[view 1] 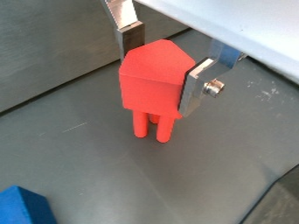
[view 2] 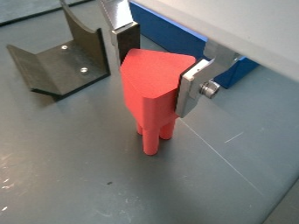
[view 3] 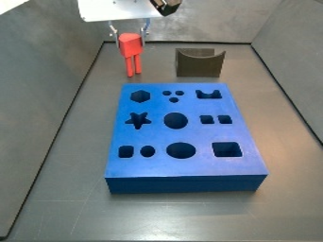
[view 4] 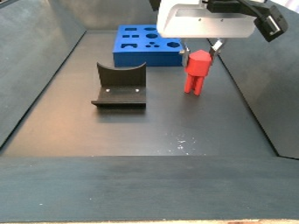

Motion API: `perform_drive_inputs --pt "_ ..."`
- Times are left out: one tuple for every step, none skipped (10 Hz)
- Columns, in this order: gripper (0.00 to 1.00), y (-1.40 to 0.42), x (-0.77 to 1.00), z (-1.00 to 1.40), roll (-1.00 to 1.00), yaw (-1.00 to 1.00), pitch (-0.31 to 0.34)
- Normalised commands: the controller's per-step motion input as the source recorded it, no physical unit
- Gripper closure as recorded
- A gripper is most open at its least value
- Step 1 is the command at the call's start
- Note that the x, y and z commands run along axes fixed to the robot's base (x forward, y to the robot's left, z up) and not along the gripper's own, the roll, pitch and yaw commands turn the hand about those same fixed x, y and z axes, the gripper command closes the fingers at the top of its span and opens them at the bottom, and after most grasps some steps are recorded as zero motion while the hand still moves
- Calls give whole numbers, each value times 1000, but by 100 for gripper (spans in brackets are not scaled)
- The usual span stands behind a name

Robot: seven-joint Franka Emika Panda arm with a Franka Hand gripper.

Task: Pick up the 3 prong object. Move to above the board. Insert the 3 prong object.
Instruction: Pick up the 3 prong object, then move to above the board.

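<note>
Here the hand point(view 2: 162, 59) grips the 3 prong object point(view 2: 155, 92) beside the board point(view 3: 180, 132).

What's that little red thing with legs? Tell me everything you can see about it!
The 3 prong object is a small red-orange piece that looks like smooth plastic, with a blocky, flat-topped head and thin prongs pointing straight down. It stands upright, prong tips at the grey floor. The gripper has a silver finger on each side of its top. In a side view it sits beyond the board.
</note>
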Motion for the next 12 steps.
perform_drive_inputs --pt "100 0 0 0 0 0 0" --pt "100 -268 -300 1000 189 -56 -177" --pt "100 -256 -302 1000 189 -12 -191" --pt "100 -217 -291 1000 198 31 -171" --pt "100 -206 -272 1000 202 38 -147" --pt "100 -193 -246 1000 205 42 -67" --pt "100 -183 -227 1000 204 43 -6" --pt "100 -170 -210 1000 197 42 36" --pt "100 -148 -186 1000 185 39 48" --pt "100 -137 -177 1000 173 39 38" --pt "100 -125 -166 1000 166 39 24" --pt "100 -106 -150 1000 158 39 20"
